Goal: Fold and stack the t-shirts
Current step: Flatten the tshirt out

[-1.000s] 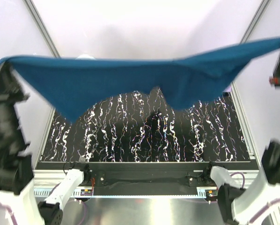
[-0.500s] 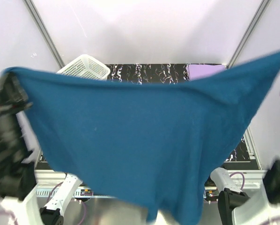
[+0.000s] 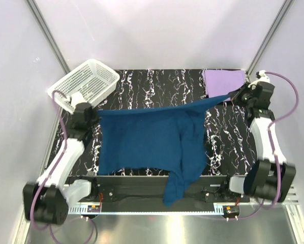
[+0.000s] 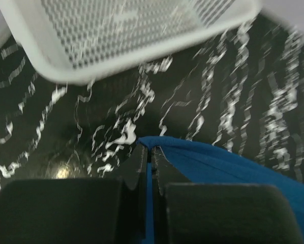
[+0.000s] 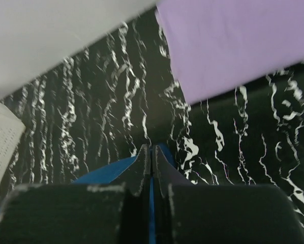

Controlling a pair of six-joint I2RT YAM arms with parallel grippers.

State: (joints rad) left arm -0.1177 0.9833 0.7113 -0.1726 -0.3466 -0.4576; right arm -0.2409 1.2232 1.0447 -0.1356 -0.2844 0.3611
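Note:
The dark teal-blue t-shirt (image 3: 142, 140) lies spread across the black marbled table, stretched between both arms. One bunched part (image 3: 175, 188) hangs over the near edge. My left gripper (image 3: 93, 115) is shut on its far-left corner, and blue cloth (image 4: 218, 162) runs out from between the closed fingers (image 4: 151, 150). At the far right, my right gripper (image 3: 236, 96) is shut on the other corner, with cloth (image 5: 103, 172) showing beside its tips (image 5: 152, 149). The pale lavender t-shirt (image 3: 223, 80) lies folded flat at the back right corner (image 5: 233, 46), just beyond the right gripper.
A white perforated basket (image 3: 83, 84) stands at the back left corner, close behind the left gripper (image 4: 126, 30). Metal frame posts (image 3: 48, 38) rise at both back corners. The arm bases sit along the near rail (image 3: 152, 201).
The teal t-shirt was held high and taut in front of the camera. Both arms have swung it forward and down, and it now lies spread low over the table.

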